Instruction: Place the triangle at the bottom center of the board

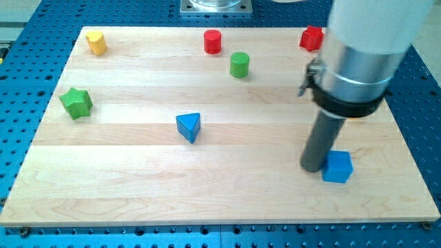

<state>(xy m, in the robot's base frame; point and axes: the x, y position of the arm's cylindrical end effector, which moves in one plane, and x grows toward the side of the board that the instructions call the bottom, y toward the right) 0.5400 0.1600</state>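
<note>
While the blue triangle (189, 127) is lying left of the board's centre, well up from the bottom edge, my tip (312, 167) is resting far from it, toward the bottom right corner of the wooden board (227, 196). With no jaws on this rod, my tip is grasping nothing; it is standing bare on the wood, touching or just beside the left face of the blue cube (337, 167), and I cannot tell which. A wide stretch of board is separating my tip from the triangle, which is sitting apart from every other block with one corner pointing down toward the bottom edge. Near the top left corner the yellow block (96, 43) is sitting, its shape unclear. Below it, close to the left edge, the green star (76, 102) is lying. Along the top edge near the middle the red cylinder (213, 41) is standing upright, and the green cylinder (239, 64) is standing just below and to its right. Toward the top right corner another red block (311, 38) is showing, partly hidden by the arm's pale body (358, 48), so its shape is staying uncertain
</note>
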